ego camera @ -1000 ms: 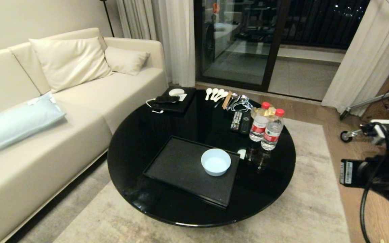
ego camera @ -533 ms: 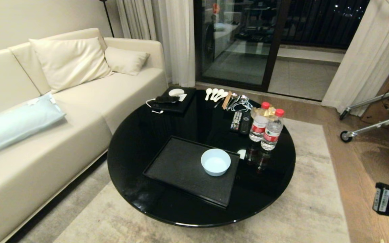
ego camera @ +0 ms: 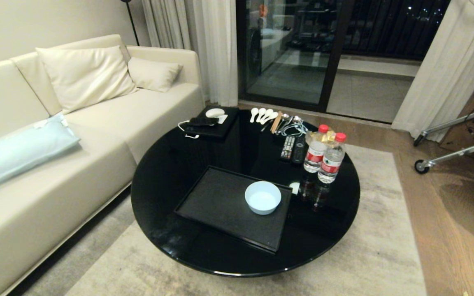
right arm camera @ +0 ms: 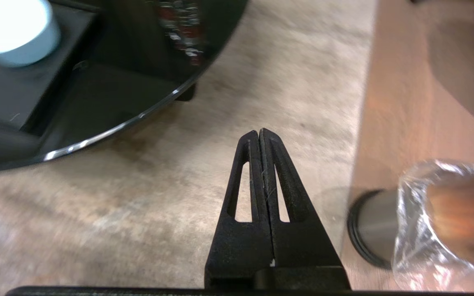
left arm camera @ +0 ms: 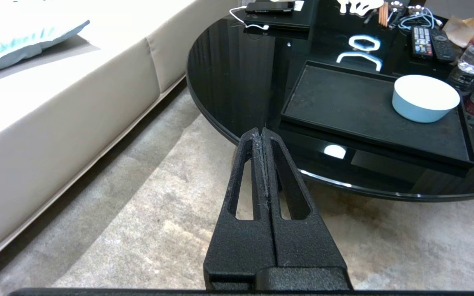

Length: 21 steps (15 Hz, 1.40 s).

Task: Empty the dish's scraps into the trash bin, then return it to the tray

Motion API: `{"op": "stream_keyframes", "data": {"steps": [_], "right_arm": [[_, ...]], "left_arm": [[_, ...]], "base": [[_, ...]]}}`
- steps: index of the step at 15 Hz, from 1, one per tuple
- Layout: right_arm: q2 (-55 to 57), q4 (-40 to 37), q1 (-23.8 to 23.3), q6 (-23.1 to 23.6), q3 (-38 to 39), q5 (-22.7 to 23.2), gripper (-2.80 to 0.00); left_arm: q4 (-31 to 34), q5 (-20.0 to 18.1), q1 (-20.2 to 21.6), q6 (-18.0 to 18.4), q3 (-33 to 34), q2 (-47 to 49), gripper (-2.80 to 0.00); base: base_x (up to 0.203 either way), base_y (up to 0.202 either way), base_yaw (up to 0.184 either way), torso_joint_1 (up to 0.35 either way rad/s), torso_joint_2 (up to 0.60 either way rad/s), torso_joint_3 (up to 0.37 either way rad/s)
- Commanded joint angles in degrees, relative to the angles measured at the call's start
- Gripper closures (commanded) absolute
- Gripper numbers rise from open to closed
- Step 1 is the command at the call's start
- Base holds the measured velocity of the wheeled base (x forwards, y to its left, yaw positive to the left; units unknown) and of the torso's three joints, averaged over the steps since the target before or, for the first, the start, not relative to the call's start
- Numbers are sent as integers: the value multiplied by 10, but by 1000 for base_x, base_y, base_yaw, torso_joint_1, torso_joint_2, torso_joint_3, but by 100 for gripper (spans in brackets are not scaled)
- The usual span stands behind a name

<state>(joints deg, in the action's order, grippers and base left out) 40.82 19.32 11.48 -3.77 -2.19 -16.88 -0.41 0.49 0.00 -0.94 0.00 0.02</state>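
The pale-blue dish (ego camera: 263,197) stands upright on the right part of the black tray (ego camera: 216,201), and its inside looks bare. Both wrist views show the dish (left arm camera: 425,98) (right arm camera: 10,31) on the tray (left arm camera: 344,102). The metal trash bin (right arm camera: 379,226) with its clear bag stands on the wood floor beside the rug. An orange blur of scraps (right arm camera: 463,213) shows inside the bag. My right gripper (right arm camera: 259,132) is shut and empty, low over the rug between table and bin. Over the rug at the table's near edge, my left gripper (left arm camera: 261,130) is parked, shut and empty.
The round black glass table (ego camera: 171,172) also carries two water bottles (ego camera: 325,154), remotes (ego camera: 292,148), white spoons (ego camera: 261,115) and a laptop (ego camera: 212,125). A cream sofa (ego camera: 56,156) runs along the left. A cart's legs (ego camera: 447,152) stand at the right.
My right arm has moved sideways and out of the head view at the lower right; only a dark tip remains in the corner. Dish, tray and left gripper have not moved.
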Motion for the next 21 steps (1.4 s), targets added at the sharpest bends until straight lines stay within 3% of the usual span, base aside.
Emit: {"op": "stream_keyframes", "data": {"steps": [1, 3, 5, 8, 11, 16, 21], "right_arm": [[-167, -81, -1, 8, 5, 26, 0], [-242, -159, -4, 18, -4, 57, 0], [-249, -206, -25, 28, -9, 85, 0], [-247, -215, -74, 32, -9, 95, 0], [-297, -208, -125, 49, 16, 141, 0], [-400, -219, -120, 66, 12, 165, 0], [-408, -191, -119, 68, 22, 169, 0]], "left_arm": [[0, 1, 0, 0, 0, 0, 0], [0, 0, 0, 0, 0, 0, 0], [0, 0, 0, 0, 0, 0, 0], [0, 0, 0, 0, 0, 0, 0], [0, 0, 0, 0, 0, 0, 0], [0, 0, 0, 0, 0, 0, 0], [0, 0, 0, 0, 0, 0, 0]], "base": [[0, 0, 0, 0, 0, 0], [0, 0, 0, 0, 0, 0], [0, 0, 0, 0, 0, 0], [0, 0, 0, 0, 0, 0], [0, 0, 0, 0, 0, 0], [0, 0, 0, 0, 0, 0], [0, 0, 0, 0, 0, 0]]}}
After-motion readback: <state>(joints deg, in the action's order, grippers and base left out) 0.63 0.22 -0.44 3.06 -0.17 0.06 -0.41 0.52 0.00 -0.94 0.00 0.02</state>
